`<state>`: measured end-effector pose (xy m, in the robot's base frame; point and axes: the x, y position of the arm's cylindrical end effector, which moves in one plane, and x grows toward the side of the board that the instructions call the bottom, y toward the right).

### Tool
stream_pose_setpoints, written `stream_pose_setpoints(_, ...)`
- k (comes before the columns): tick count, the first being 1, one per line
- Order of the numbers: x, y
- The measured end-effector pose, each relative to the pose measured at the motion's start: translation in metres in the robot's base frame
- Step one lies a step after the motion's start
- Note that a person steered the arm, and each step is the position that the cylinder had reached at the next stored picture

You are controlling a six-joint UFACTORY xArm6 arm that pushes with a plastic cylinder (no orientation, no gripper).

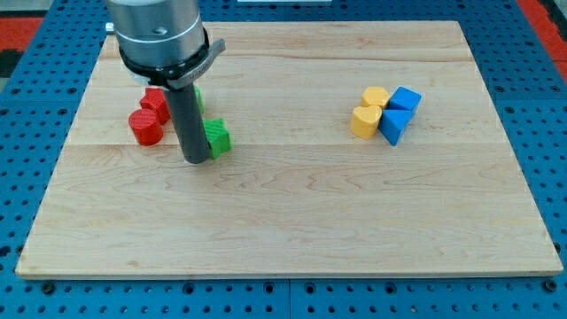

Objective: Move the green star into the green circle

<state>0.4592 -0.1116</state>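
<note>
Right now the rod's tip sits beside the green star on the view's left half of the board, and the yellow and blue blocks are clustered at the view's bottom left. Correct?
Not quite. The camera view shows my tip beside the green star as stated, but the yellow blocks and blue blocks are clustered on the view's right, in the upper half of the board.

The board (292, 204) is pale wood with a smooth matt grain. Around it lies blue perforated sheet (532, 53), dull-looking. Above the board, the arm's collar (159, 31) is brushed grey metal.

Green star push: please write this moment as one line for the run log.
tip touching green star, on its left | green circle mostly hidden behind rod | red blocks left | yellow and blue blocks right
</note>
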Motion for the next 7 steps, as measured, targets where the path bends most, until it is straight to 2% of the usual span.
stream_pose_setpoints(2, -0.001, 0.056)
stream_pose_setpoints(3, -0.017, 0.037)
stream_pose_setpoints(4, -0.02, 0.045)
stream_pose_setpoints(5, -0.05, 0.036)
stream_pose_setpoints(7, -0.08, 0.054)
